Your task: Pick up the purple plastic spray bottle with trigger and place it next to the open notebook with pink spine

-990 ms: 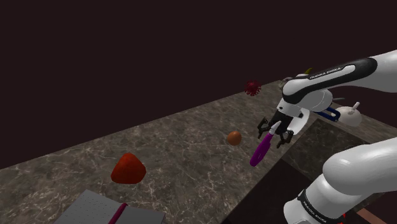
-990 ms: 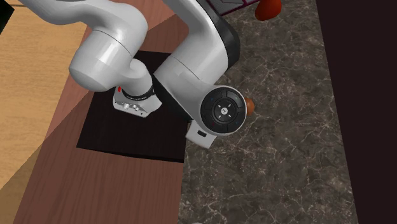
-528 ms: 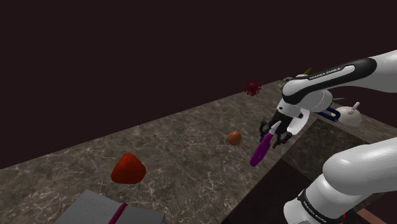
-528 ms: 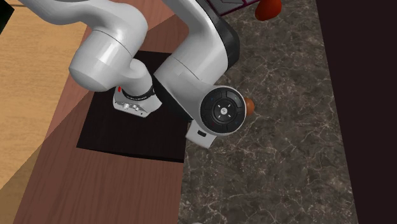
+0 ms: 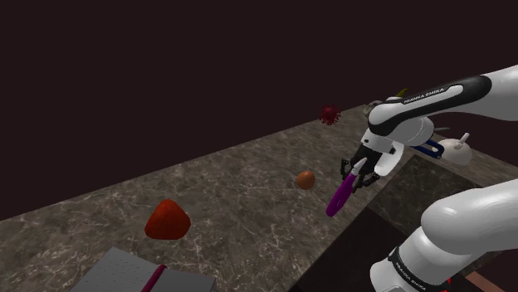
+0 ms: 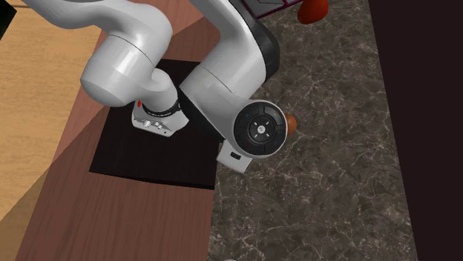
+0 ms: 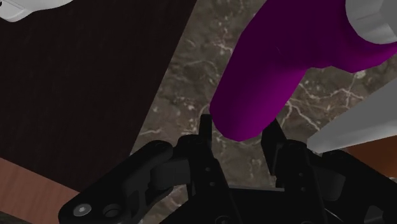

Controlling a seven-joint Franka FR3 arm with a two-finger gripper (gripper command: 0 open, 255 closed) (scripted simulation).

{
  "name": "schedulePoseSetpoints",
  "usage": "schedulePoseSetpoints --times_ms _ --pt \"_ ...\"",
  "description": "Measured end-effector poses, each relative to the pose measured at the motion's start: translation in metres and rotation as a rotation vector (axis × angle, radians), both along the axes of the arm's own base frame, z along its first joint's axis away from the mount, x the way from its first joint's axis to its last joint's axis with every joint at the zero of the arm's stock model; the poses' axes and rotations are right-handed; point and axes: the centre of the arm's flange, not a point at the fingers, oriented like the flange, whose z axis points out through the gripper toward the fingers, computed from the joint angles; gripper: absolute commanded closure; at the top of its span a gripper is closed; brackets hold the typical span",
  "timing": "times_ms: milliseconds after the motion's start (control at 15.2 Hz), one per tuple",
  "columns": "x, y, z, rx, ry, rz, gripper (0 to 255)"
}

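Pincer (image 5: 359, 173) clasped purple spray bottle (image 5: 338, 199) on bench (image 5: 232, 195), centre right. Grasp step, apparently; next move required lift, then travel to notebook (image 5: 123, 270), lower left.

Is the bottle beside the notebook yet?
No, the bottle is at the gripper, far along the counter from the notebook.

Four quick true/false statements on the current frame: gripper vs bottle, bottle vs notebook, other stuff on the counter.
1. The gripper clasps the purple spray bottle between its fingers. True.
2. The bottle lies beside the notebook. False: the notebook is far off at the shoulder view's lower left, and the bottle is near the counter's edge.
3. A red object sits on the counter between the notebook and the orange ball. True.
4. The orange ball touches the bottle. False: they are apart.
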Motion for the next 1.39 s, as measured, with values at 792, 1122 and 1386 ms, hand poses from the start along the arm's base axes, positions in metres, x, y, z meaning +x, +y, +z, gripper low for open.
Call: schedulePoseSetpoints --times_ms 792,1122,1386 --pt "0.000 0.000 0.052 0.000 0.000 0.000 255" --pt "-0.001 0.001 0.078 0.001 0.001 0.000 255" --pt "-0.001 0.001 0.099 0.001 0.001 0.000 255"
